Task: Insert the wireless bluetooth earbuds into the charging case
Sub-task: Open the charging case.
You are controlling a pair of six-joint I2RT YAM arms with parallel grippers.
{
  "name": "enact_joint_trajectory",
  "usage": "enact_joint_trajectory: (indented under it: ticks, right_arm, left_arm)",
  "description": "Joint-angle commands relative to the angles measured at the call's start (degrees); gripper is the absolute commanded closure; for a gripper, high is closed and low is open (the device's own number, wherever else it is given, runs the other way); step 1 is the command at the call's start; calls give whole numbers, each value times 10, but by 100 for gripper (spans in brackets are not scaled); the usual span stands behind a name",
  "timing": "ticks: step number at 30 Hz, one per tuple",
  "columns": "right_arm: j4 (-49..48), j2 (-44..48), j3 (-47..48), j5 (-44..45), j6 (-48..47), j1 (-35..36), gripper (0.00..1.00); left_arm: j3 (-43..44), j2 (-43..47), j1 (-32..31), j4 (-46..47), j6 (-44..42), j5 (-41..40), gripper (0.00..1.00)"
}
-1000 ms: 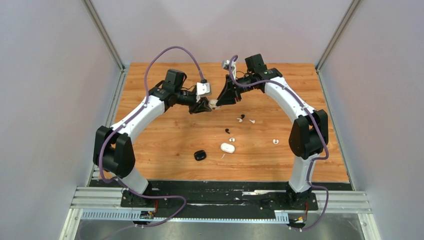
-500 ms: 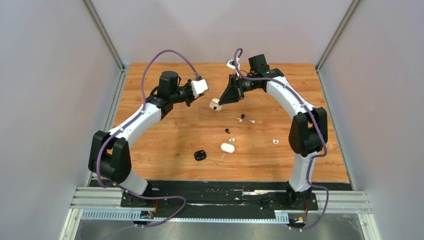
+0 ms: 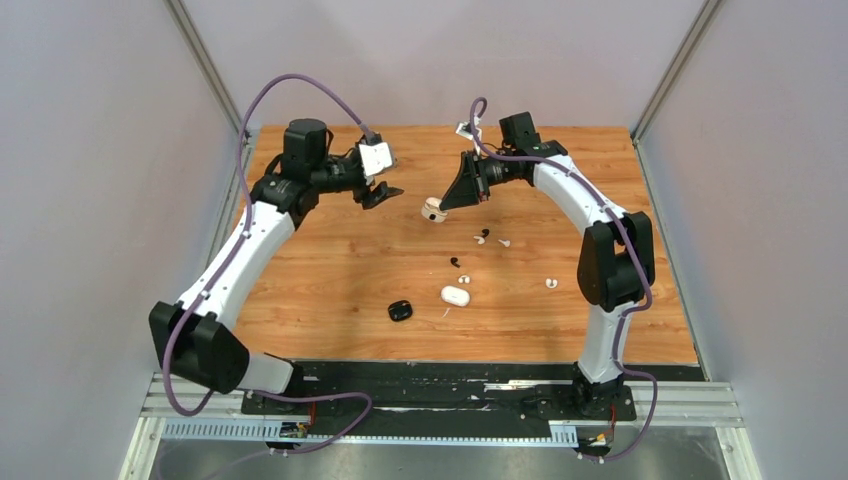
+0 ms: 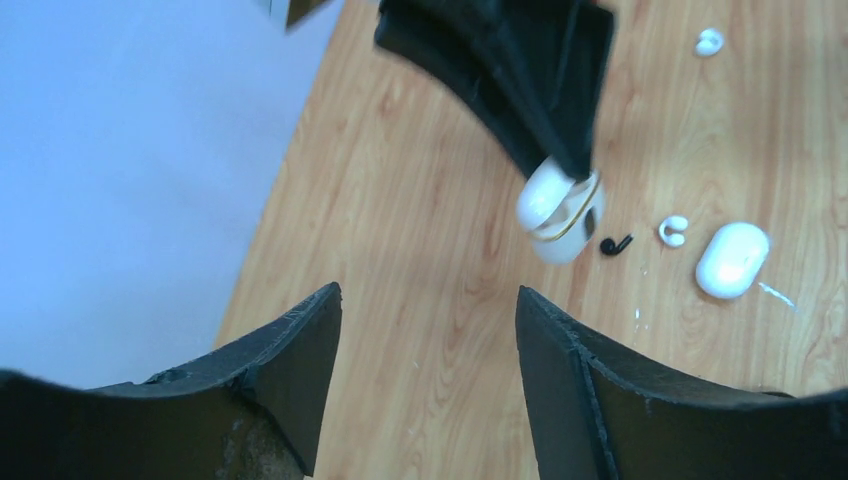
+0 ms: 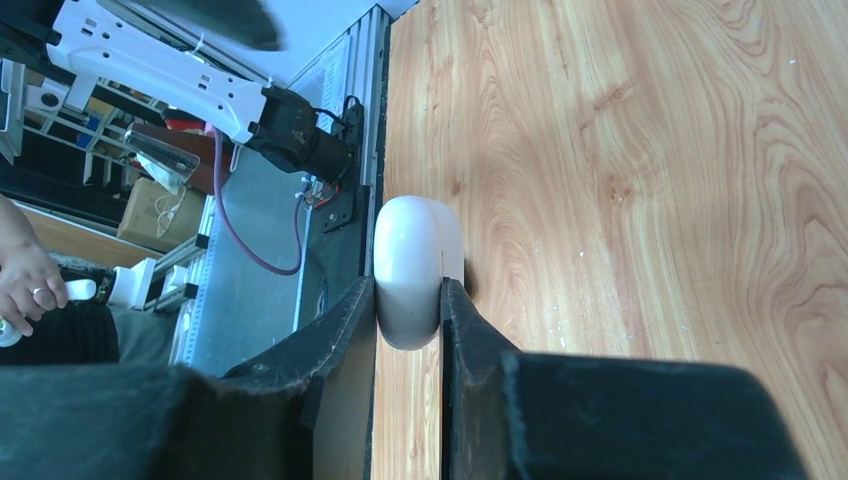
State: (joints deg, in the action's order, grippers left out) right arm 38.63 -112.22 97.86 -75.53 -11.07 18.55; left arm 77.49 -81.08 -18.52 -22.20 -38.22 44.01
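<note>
**A:** Right tool (image 3: 441,205) is pinching a white charging case (image 5: 415,260) with its lid ajar, over the far half of the desk (image 3: 330,270). Can't see what's inside it. Left tool (image 4: 428,300) is spread wide, nothing in it.

**B:** Yep. The earbuds (image 3: 551,283) lie loose on the desk: I count four white and two black. Also a shut white case (image 3: 455,295) and a black case (image 3: 399,311).

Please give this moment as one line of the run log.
left gripper: open, empty | right gripper: shut on white case | earbuds: loose on table
</note>
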Motion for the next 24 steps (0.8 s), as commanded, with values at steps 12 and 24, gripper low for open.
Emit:
enact_joint_trajectory:
  ticks: [12, 24]
  right_arm:
    - [-50, 2, 0, -46, 43, 4, 100]
    - [-57, 5, 0, -44, 55, 6, 100]
  left_arm:
    - [53, -23, -93, -97, -281, 47, 40]
    - [34, -32, -127, -52, -298, 5, 45]
